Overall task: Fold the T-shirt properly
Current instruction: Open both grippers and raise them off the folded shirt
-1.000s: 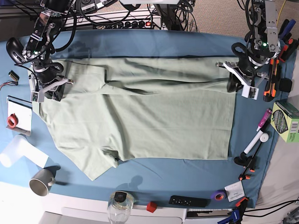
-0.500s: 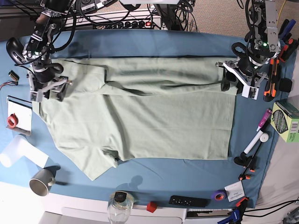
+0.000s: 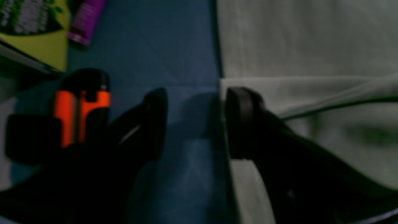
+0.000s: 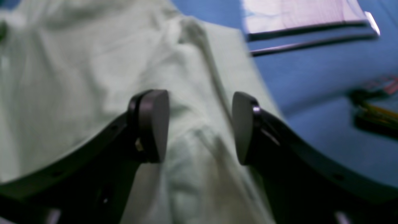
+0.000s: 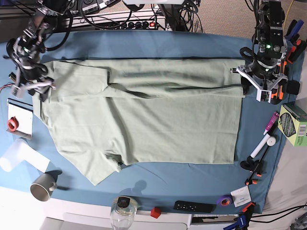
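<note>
The pale green T-shirt [image 5: 144, 115] lies flat on the blue table cloth [image 5: 158, 43], its far strip folded down over the body, with one sleeve [image 5: 98, 170] sticking out toward the front left. My left gripper [image 5: 259, 89] is open at the shirt's right edge. In the left wrist view the left gripper [image 3: 192, 124] has one finger over the cloth and the other on the T-shirt [image 3: 311, 46] hem, nothing between them. My right gripper [image 5: 29, 89] is open at the shirt's left end. In the right wrist view the right gripper [image 4: 197, 126] hovers over rumpled T-shirt [image 4: 77, 93] fabric without gripping it.
A grey mug [image 5: 43, 186], a glass jar [image 5: 123, 210], a red cube [image 5: 155, 212], a black remote [image 5: 193, 207] and purple tape [image 5: 223, 201] line the front edge. A marker [image 5: 265, 144] and green box [image 5: 293, 125] sit at the right. A notebook [image 5: 20, 115] lies at the left.
Both grippers were shut on the shirt's folded strip and have opened and let it go. Each has drawn outward, the right one left and up, the left one right.
</note>
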Motion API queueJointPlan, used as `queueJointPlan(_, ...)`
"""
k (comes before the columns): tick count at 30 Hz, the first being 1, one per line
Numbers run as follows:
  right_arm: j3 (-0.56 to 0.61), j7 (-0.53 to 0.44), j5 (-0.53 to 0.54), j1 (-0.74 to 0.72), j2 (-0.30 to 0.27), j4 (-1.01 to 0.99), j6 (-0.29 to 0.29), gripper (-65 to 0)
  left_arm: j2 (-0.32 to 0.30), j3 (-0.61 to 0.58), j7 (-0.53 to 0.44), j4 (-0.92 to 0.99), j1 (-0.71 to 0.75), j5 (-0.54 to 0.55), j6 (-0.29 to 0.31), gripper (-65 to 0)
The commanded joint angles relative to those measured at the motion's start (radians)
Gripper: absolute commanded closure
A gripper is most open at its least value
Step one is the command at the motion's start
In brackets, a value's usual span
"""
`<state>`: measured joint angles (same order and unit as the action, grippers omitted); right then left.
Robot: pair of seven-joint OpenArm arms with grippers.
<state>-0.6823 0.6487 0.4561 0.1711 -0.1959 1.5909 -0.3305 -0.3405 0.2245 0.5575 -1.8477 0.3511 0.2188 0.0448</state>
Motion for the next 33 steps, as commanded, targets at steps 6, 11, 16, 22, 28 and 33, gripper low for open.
queueJointPlan(6, -0.214, 0.044, 0.209, -0.001, 0.008, 0.017, -0.089, -32.2, -0.011, 0.007, -0.027, -0.016, -0.005, -0.029, -0.029, -31.1)
queueJointPlan(11, -0.272, 0.103, 0.313, 0.027, 0.009, 0.017, -0.106, -32.2, -0.011, 0.007, -0.027, -0.016, -0.005, -0.029, -0.026, -31.1)
queueJointPlan(16, -0.272, 0.118, 0.341, 0.051, 0.065, 0.017, -0.086, -32.2, -0.012, 0.007, -0.026, -0.016, -0.008, -0.029, -0.026, -31.1)
queueJointPlan(22, -0.272, 0.122, 0.356, 0.051, 0.138, 0.017, -0.055, -32.2, -0.037, 0.008, -0.013, -0.016, -0.021, -0.07, -0.026, -31.1)
queueJointPlan(28, -0.273, 0.12, 0.356, 0.08, 0.138, 0.017, -0.024, -32.2, -0.108, 0.024, 0.004, -0.016, -0.019, -0.069, -0.026, -31.1)
queueJointPlan(33, -0.274, 0.119, 0.364, 0.129, 0.139, 0.017, -0.024, -32.2, -0.129, 0.063, 0.003, -0.016, -0.019, -0.06, -0.026, -31.1)
